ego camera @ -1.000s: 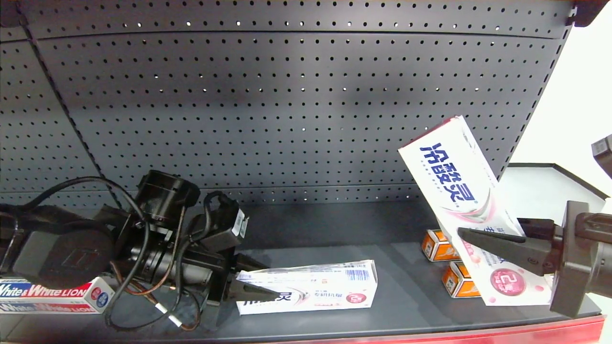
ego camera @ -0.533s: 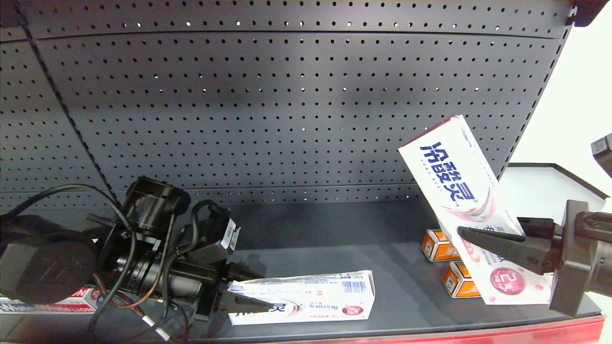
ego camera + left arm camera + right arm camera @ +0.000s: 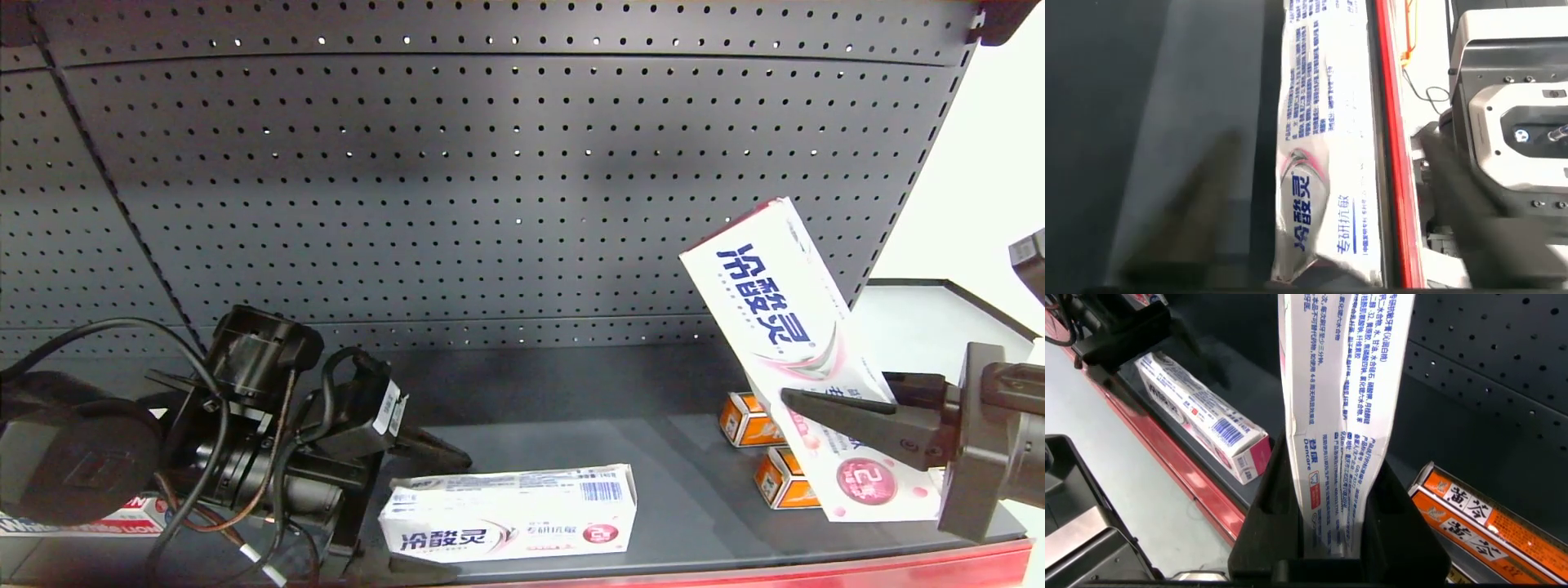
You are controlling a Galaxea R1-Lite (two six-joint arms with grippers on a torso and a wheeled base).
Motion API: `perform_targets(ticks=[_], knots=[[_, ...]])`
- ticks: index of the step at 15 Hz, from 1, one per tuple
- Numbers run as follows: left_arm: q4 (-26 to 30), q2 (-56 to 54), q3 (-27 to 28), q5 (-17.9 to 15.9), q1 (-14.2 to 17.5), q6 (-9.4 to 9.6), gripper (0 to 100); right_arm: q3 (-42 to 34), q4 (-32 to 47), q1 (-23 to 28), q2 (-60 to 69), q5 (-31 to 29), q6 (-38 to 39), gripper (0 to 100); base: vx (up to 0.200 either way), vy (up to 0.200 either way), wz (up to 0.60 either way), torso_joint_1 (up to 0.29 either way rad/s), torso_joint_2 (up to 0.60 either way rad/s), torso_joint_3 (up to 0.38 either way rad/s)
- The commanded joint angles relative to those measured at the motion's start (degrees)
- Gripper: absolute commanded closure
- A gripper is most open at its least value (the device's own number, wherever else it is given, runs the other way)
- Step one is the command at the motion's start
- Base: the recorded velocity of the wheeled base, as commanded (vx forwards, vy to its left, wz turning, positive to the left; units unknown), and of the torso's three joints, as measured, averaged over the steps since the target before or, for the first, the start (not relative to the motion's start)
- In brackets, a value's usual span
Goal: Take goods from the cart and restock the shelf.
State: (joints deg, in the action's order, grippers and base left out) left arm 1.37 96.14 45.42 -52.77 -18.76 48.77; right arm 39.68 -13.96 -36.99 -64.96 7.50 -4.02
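A white lying toothpaste box (image 3: 510, 513) rests flat on the shelf (image 3: 563, 437), close to the front edge. Its long side runs along the red strip (image 3: 816, 572) at the front of the shelf. The left end of this box sits between the two fingers of the left hand (image 3: 464, 518). The left hand is wide open and holds nothing. One finger is behind the box and the other is in front of it. The left wrist view also shows the lying toothpaste box (image 3: 1327, 163) stretched out beside the red strip (image 3: 1392, 122).

A second white box, the tilted toothpaste box (image 3: 775, 327), is up in the air at the right end of the shelf. Its top end leans to the left. The right hand (image 3: 804, 408) is closed tight on its lower part. In the right wrist view the tilted toothpaste box (image 3: 1335, 416) is pinched between the fingers of the right hand (image 3: 1331, 531).

Two small orange boxes (image 3: 744, 420) lie on the shelf just behind the tilted box. At the far left a red-and-white toothpaste box (image 3: 122, 521) is mostly hidden under the left arm. Behind everything is a dark back panel (image 3: 490, 204) full of little holes.
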Motion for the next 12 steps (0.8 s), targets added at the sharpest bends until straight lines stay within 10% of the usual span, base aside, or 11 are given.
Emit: perform_targets(ticks=[1,12], knots=[[0.0,0.0,0.2,0.0,0.0,0.00,0,0.0,0.0,0.0,-0.1,0.1,0.0,100,0.000,0.000,0.00,0.000,0.00,0.000],[0.1,-9.9,-0.9,0.0,-0.6,-0.52,0,-0.2,0.0,0.0,-1.0,0.6,0.0,100,0.000,0.000,0.00,0.000,0.00,0.000]])
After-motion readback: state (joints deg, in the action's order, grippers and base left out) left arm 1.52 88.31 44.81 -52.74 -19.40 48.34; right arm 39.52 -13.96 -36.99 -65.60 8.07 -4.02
